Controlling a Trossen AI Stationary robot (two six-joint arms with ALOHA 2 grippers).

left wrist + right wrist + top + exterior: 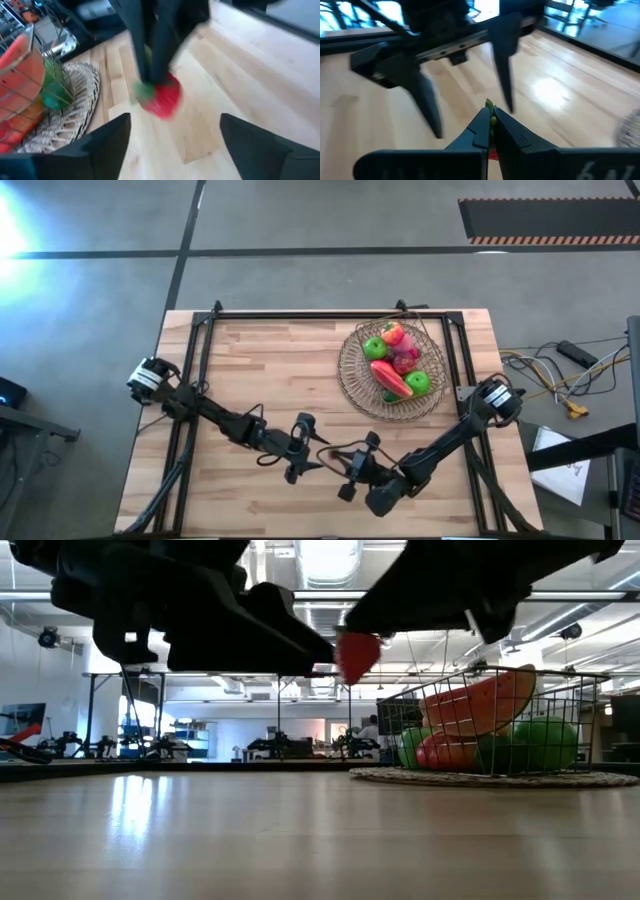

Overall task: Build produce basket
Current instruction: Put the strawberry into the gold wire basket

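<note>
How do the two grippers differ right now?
The right gripper is shut on the strawberry; the left gripper is open and holds nothing. In the right wrist view, the left gripper's fingers stand spread, the right's pinched together. Both hover over the table, facing each other.

Looking past two dark, widely spread fingers (107, 142) of the left pincer (175, 137) onto a pale wooden plank bench (240, 90). Ahead, the other arm's dark pincer (155, 75) gripping a small red toy strawberry with a green leafy top (164, 99) above the planks. Alongside, a round tan woven basket (75, 107) holding red, orange and green produce (30, 80) behind thin wire bars
</note>
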